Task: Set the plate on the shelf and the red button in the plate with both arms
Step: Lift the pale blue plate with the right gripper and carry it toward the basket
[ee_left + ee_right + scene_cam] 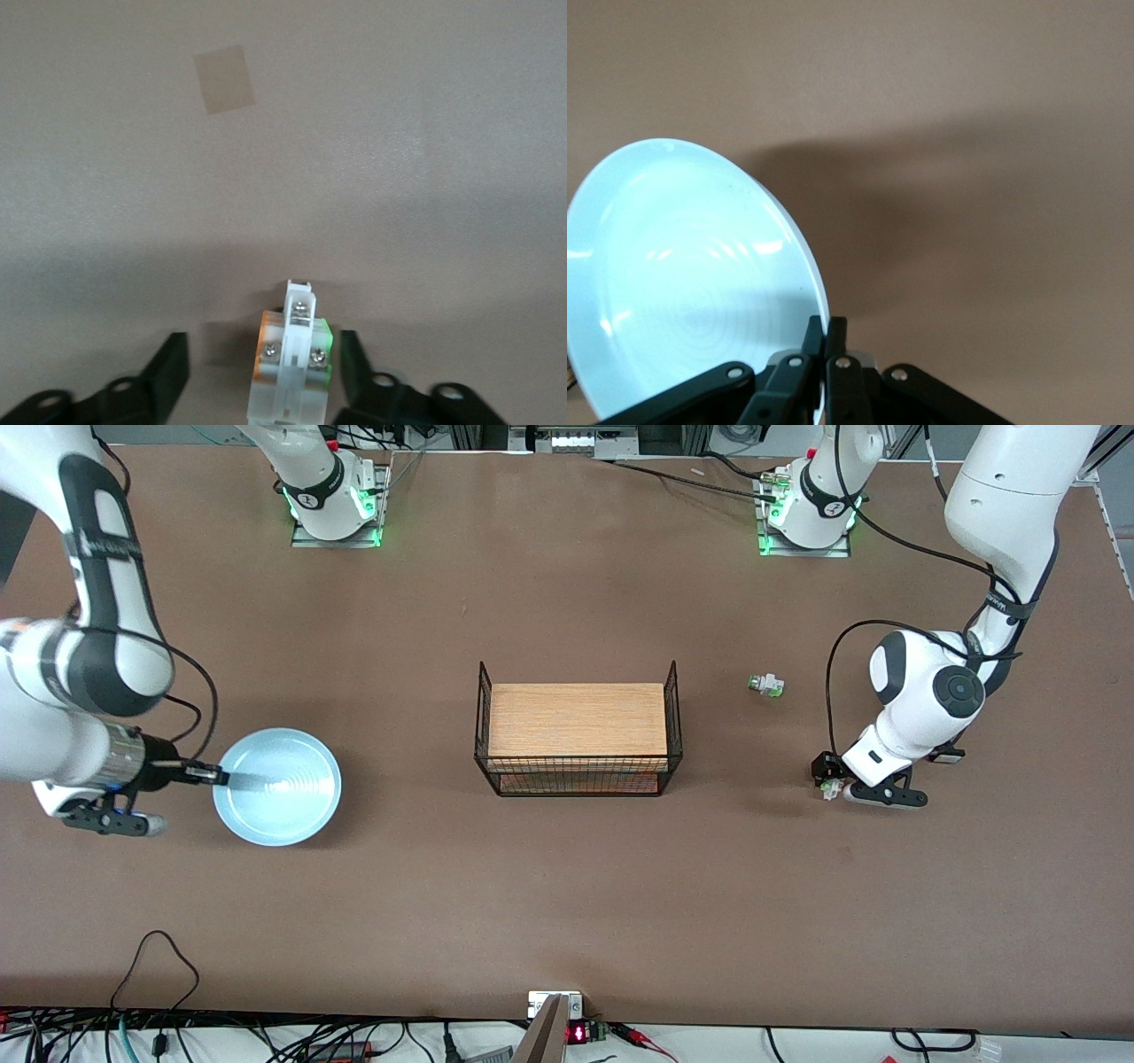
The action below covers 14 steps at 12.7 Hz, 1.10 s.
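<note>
Right gripper (215, 776) is pinching the rim of the plate (283, 793) between nearly closed fingers, at the right arm's end of the table (567, 921); in the right wrist view the plate (682, 283) is tilting up on edge. The wire rack (578, 731) is sitting mid-table. Left gripper (828, 784), low at the table, is standing partly open around the red button (291, 372), fingers (168, 367) apart from it.

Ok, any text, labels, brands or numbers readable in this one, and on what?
None can be read.
Plate: plain, no marking.
Red button: no print visible.
Arm bands: lettering too small to read.
Small red display at the table edge: characters too blurred to read.
</note>
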Available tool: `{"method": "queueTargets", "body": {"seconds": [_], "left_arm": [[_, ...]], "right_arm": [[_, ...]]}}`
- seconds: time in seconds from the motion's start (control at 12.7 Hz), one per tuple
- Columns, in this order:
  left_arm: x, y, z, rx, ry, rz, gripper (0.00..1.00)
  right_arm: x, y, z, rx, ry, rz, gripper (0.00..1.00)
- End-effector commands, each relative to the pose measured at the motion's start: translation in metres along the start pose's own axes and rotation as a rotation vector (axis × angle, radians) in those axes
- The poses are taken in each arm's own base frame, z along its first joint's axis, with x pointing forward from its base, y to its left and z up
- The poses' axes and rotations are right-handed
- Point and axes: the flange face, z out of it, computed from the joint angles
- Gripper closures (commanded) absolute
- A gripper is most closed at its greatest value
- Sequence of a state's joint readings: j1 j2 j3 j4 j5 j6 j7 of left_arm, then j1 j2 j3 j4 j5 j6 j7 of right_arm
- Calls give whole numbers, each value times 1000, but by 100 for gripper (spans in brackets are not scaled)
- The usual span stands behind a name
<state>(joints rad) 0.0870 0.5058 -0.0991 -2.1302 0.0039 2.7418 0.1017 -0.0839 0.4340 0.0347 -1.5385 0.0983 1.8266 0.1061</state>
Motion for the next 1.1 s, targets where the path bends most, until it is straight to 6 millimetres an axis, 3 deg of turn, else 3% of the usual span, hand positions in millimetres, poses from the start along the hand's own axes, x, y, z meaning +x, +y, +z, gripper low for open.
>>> {"method": "queueTargets", "body": {"seconds": [0.0,0.16,0.31,0.47,0.71,0.86,1.02], "left_arm": [[-4,-11,-3,5,8,2,61],[-4,-12,-3,5,8,0,84],[-1,-13,-12,7,13,-11,98],[1,-13,-26,7,-18,-16,100],[10,-15,-70,12,-67,-8,100],[33,-20,-117,8,-145,-20,100],[55,-21,-160,4,-205,-40,100]], "right_arm": [[-16,-18,-58,-6,-71,104,100],[-34,-50,-88,-27,-108,164,100],[-57,-93,-108,-45,-96,211,100],[-78,-132,-121,-53,-71,262,100],[-113,-178,-135,-72,-62,325,100],[-142,-219,-142,-80,-40,379,100],[-170,-265,-135,-93,-29,412,100]]}}
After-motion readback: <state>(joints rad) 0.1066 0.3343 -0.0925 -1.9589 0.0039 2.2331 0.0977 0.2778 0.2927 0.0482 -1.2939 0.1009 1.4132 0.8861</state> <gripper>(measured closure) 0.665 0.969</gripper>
